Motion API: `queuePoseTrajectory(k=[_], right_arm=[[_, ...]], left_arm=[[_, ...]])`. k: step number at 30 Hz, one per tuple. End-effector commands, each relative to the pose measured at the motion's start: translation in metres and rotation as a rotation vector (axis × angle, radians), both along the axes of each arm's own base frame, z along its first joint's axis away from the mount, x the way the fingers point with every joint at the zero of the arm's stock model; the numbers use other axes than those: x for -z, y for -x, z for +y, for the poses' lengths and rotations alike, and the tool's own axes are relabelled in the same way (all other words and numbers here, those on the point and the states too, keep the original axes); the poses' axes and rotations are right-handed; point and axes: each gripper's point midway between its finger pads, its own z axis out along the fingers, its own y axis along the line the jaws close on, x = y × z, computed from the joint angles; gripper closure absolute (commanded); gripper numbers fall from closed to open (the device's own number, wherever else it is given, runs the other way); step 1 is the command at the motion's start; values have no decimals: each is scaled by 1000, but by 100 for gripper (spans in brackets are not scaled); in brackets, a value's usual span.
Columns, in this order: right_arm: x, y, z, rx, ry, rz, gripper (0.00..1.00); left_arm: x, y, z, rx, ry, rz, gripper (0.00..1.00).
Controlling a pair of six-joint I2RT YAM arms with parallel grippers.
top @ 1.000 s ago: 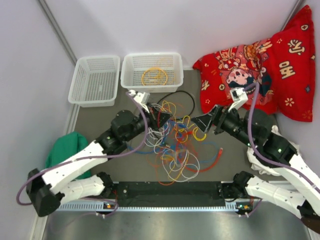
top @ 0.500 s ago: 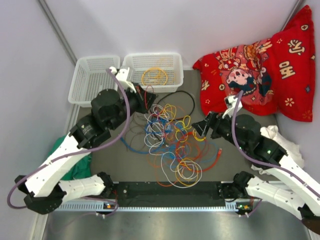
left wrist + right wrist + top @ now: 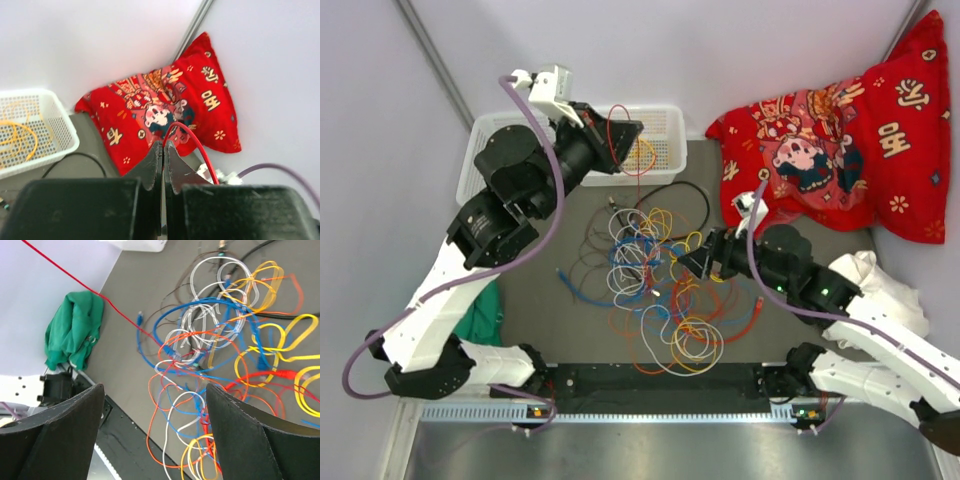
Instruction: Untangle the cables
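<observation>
Left gripper: clamped on one red cable, held high beside the basket.
Right gripper: spread wide, holding nothing, well above the pile.
Cables: tangled heap mid-desk.
Advice: draw the red strand out slowly; pin the heap with the right gripper if it drags along.

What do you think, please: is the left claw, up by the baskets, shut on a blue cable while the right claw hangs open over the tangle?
Not blue: the left wrist view shows the left claw shut on a red cable. The rest holds.
</observation>
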Motion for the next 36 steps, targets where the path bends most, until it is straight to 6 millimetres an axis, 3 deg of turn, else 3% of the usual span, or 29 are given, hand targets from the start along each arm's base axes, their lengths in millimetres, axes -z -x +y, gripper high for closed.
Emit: queuePoseTrajectory(k=[1, 3, 7, 9, 15, 17, 19, 22, 23, 25, 26, 28, 29, 30, 32, 33, 34, 35, 36], right_arm=[[-29, -1, 32, -100, -72, -115, 18], [-29, -5, 45, -126, -70, -139, 17], [-26, -16, 66, -160, -81, -161, 17], [-12, -26, 78, -167, -53, -152, 17], [-21, -47, 115, -207, -95, -217, 19], [-9, -55, 130, -223, -82, -199, 20], [-13, -57, 140, -244, -104, -207, 21], [-7, -61, 157, -270, -115, -192, 24], [3, -62, 165, -284, -104, -173, 29], [4, -64, 170, -282, -101, -164, 42], [7, -68, 169, -263, -91, -157, 61], [10, -74, 160, -203, -64, -157, 80], [8, -76, 155, -182, -49, -169, 98], [-1, -81, 140, -125, -13, -194, 100], [-18, -86, 122, -58, 27, -242, 100], [-54, -90, 102, 8, 23, -318, 100], [-60, -91, 90, 38, 58, -327, 100], [-77, -91, 78, 68, 63, -357, 100], [-106, -91, 66, 104, 65, -407, 100]], left_arm=[[-40, 5, 0, 22, 58, -78, 100], [-48, 7, 0, 26, 70, -92, 100], [-44, 3, -5, 32, 59, -78, 100], [-41, 3, -7, 37, 55, -70, 100], [-37, 3, -7, 37, 49, -65, 100], [-34, 2, -8, 36, 46, -57, 100], [-31, 2, -7, 33, 42, -53, 100], [-29, 3, -6, 33, 38, -50, 100], [-29, 3, -6, 32, 39, -49, 100], [-28, 4, -3, 27, 37, -49, 100], [-29, 5, -1, 22, 36, -51, 100], [-27, 8, 4, 14, 37, -48, 100], [-25, 7, 8, -2, 36, -44, 100], [-28, 12, 17, -14, 50, -50, 100], [-13, 11, 24, -46, 45, -27, 100], [-15, 16, 41, -87, 71, -34, 100], [12, 11, 41, -111, 37, 4, 100], [20, 11, 48, -137, 49, 15, 100], [18, 17, 68, -189, 90, 5, 100]])
